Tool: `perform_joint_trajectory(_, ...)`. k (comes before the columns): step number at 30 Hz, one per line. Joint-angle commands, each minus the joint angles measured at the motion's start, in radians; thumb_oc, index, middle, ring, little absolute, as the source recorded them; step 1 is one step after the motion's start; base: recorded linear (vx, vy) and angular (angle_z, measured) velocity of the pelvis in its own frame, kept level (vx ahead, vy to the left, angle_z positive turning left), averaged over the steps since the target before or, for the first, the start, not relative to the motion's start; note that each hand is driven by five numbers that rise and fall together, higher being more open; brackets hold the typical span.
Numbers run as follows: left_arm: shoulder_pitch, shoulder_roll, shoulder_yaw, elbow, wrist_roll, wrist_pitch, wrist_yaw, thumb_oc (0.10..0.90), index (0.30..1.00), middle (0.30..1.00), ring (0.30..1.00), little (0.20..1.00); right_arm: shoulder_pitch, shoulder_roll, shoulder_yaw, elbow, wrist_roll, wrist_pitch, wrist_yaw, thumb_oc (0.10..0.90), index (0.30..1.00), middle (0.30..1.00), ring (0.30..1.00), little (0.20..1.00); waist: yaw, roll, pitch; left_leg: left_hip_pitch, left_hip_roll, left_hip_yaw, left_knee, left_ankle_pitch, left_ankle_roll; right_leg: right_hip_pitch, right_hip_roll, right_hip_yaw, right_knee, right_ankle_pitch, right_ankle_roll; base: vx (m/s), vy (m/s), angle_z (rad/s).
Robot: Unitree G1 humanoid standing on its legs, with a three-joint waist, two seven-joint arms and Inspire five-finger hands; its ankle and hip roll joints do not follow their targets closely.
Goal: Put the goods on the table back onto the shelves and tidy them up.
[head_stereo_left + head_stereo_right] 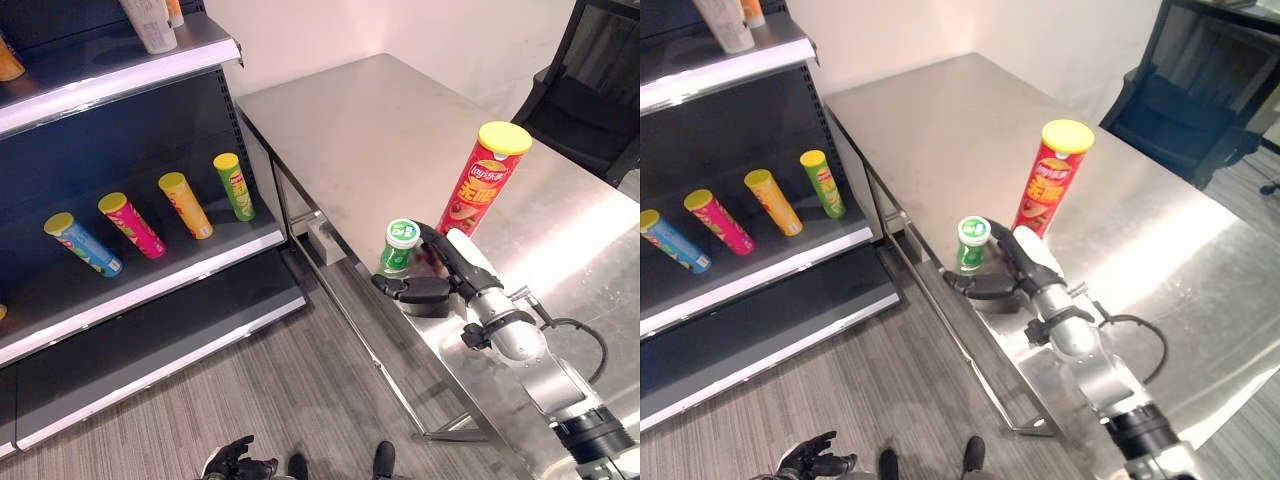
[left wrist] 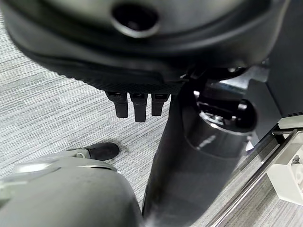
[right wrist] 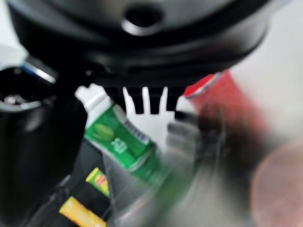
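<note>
Steel surface (image 1: 400,120) gleams beside dark shelves (image 1: 150,270), and the right hand (image 1: 1025,268) is at the small green bottle (image 1: 973,244) near the surface's front edge. Its fingers (image 1: 1012,243) reach round the bottle's far side, the thumb low on the near side, spread wide and not yet closed. Just right of it stands a tall red chip can (image 1: 1052,178). The bottle looks light, stiff and slick, so a grip round its middle below the white cap should serve. The left hand (image 1: 238,460) hangs low over the floor, fingers spread wide and empty. Four cans (image 1: 180,215) stand on the shelf.
</note>
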Motion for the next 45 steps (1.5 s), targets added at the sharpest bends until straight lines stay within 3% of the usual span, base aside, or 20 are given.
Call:
perform_joint_trajectory(1,0.017,0.055,-0.073,0.042,0.024,0.011,0.019,0.800,0.900,0.900,0.900,0.900,-0.149,0.025,-0.018,-0.008,0.014,-0.034,-0.069,0.800,0.900,0.900,0.900,0.900,0.022,-0.043,-0.030,-0.059,-0.010,-0.024,0.004,-0.030,-0.016,0.084,-0.067,0.018,0.007,-0.099,0.081,0.00,0.000,0.00)
perform_joint_trajectory(19,0.004,0.059,-0.085,0.031,0.006,0.017,0.046,0.800,0.900,0.900,0.900,0.900,-0.252,0.070,0.025,0.092,-0.051,0.008,-0.139,0.800,0.900,0.900,0.900,0.900,0.037,-0.042,-0.015,-0.085,-0.018,-0.041,0.004,-0.029,-0.012,0.064,-0.068,0.016,0.007,-0.098,0.081,0.00,-0.002,0.03)
perform_joint_trajectory(20,0.003,0.059,-0.086,0.032,0.004,0.017,0.047,0.800,0.900,0.900,0.900,0.900,-0.259,0.073,0.031,0.099,-0.051,0.009,-0.140,0.767,0.851,0.851,0.851,0.851,0.038,-0.042,-0.015,-0.085,-0.017,-0.041,0.004,-0.030,-0.012,0.064,-0.068,0.016,0.007,-0.099,0.081,0.00,0.000,0.00)
perform_joint_trajectory(21,0.003,0.058,-0.085,0.032,0.004,0.016,0.047,0.800,0.900,0.900,0.900,0.900,-0.260,0.074,0.032,0.100,-0.051,0.008,-0.141,0.648,0.672,0.672,0.672,0.672,0.037,-0.042,-0.015,-0.085,-0.017,-0.041,0.004,-0.030,-0.012,0.064,-0.068,0.016,0.007,-0.099,0.081,0.00,0.000,0.00)
perform_joint_trajectory(22,0.004,0.058,-0.088,0.023,-0.004,0.017,0.048,0.800,0.900,0.900,0.900,0.900,-0.276,0.079,0.049,0.109,-0.043,0.008,-0.138,0.400,0.300,0.300,0.300,0.300,0.041,-0.043,-0.015,-0.085,-0.017,-0.042,0.004,-0.030,-0.012,0.065,-0.067,0.014,0.007,-0.099,0.080,0.00,0.000,0.00)
perform_joint_trajectory(37,0.007,0.061,-0.063,0.005,0.006,0.020,0.047,0.800,0.900,0.900,0.900,0.900,-0.190,0.041,-0.035,0.020,-0.036,-0.005,-0.135,0.400,0.300,0.300,0.300,0.300,0.031,-0.052,-0.026,-0.063,-0.008,-0.041,0.004,-0.040,-0.015,0.085,-0.064,0.012,0.007,-0.109,0.078,0.00,0.000,0.00)
perform_joint_trajectory(45,0.010,0.069,-0.042,0.005,0.000,0.020,0.046,0.800,0.900,0.900,0.900,0.900,-0.205,0.011,-0.077,-0.110,0.045,-0.057,-0.122,0.400,0.300,0.300,0.300,0.300,0.033,-0.061,-0.042,-0.049,-0.001,-0.041,0.004,-0.042,-0.021,0.102,-0.057,0.012,0.007,-0.119,0.075,-0.01,-0.019,0.00)
